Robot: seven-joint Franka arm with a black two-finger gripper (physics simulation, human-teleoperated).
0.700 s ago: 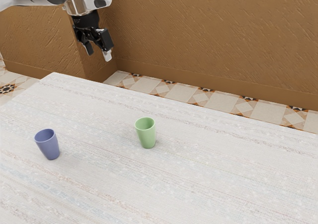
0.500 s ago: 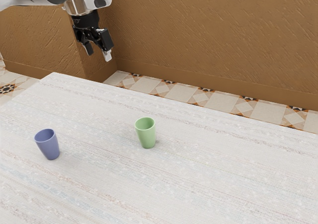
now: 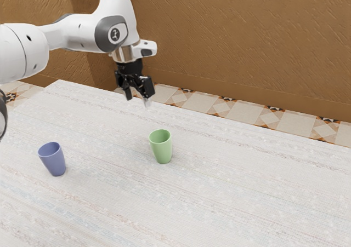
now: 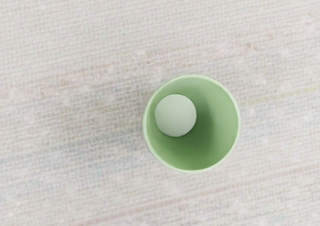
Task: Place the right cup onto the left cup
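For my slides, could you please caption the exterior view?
The open gripper hangs above a table where a green cup and blue cup stand upright, apart.

Side camera slants down, closer wrist camera straight down, sharing the green cup [image 3: 162, 151].

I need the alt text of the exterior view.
A robot's open, empty black gripper hangs above a pale table. On it, a green cup and a blue cup stand upright and apart, blue toward the exterior view's left.
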